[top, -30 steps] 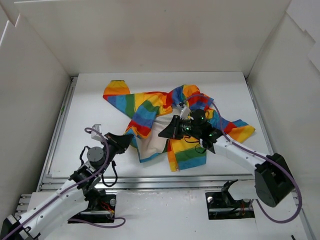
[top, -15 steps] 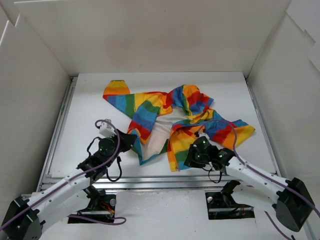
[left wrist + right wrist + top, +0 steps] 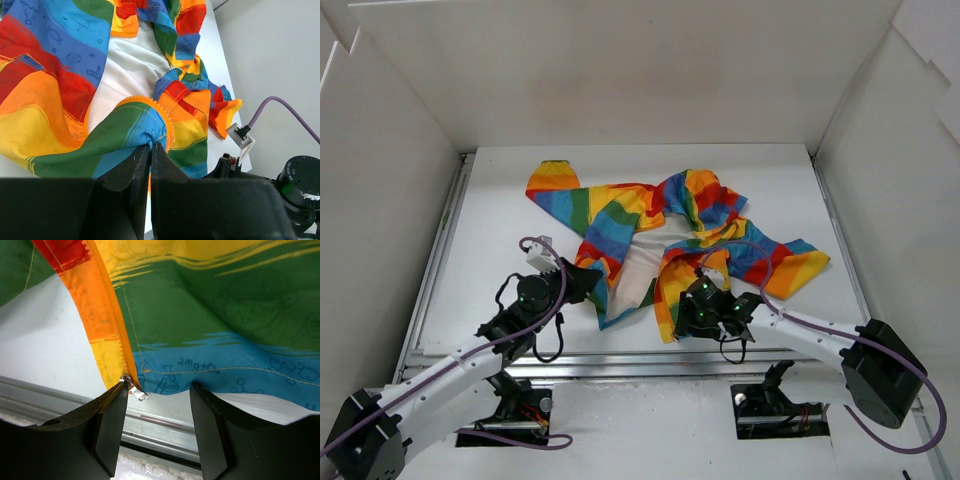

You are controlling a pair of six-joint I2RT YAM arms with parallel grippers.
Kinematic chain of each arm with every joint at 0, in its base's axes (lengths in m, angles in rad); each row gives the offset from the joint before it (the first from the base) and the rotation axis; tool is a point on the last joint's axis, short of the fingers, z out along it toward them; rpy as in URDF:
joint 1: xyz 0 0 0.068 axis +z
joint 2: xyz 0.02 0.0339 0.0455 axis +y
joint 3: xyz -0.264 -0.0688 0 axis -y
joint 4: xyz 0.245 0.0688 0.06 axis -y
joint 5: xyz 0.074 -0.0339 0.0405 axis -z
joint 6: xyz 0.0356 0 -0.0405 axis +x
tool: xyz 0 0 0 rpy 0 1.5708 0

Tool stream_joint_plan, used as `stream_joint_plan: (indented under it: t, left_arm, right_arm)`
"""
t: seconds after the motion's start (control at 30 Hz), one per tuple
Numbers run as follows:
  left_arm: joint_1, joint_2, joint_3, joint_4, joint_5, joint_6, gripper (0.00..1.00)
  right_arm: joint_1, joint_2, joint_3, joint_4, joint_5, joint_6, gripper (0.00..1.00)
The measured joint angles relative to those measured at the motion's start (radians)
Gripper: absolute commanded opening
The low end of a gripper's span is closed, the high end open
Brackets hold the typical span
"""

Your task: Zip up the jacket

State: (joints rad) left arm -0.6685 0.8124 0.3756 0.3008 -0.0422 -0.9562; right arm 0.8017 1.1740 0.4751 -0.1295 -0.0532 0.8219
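The jacket (image 3: 610, 225) wore broad red, orange, yellow, green and blue stripes with faint doodles; its lining (image 3: 638, 270) was white.

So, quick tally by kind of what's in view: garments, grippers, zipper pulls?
jacket: 1
grippers: 2 (left gripper shut on the jacket, right gripper open)
zipper pull: 1
Total: 4

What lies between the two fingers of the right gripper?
In the right wrist view, the blue hem of the jacket and its metal zipper pull lie between the fingers of the open right gripper.
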Motion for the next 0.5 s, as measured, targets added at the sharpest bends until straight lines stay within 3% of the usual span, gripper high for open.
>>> stream_joint_plan:
  t: [0.23, 0.5]
  left_arm:
    - [0.0, 0.018, -0.002, 0.016, 0.019, 0.007, 0.0]
    - [0.0, 0.019, -0.002, 0.018, 0.02, 0.031, 0.0]
  right_arm:
    - [0.05, 0.058, 0.052, -0.045, 0.126, 0.014, 0.51]
    - [0.121, 0.16, 0.135, -0.156, 0.263, 0.027, 0.37]
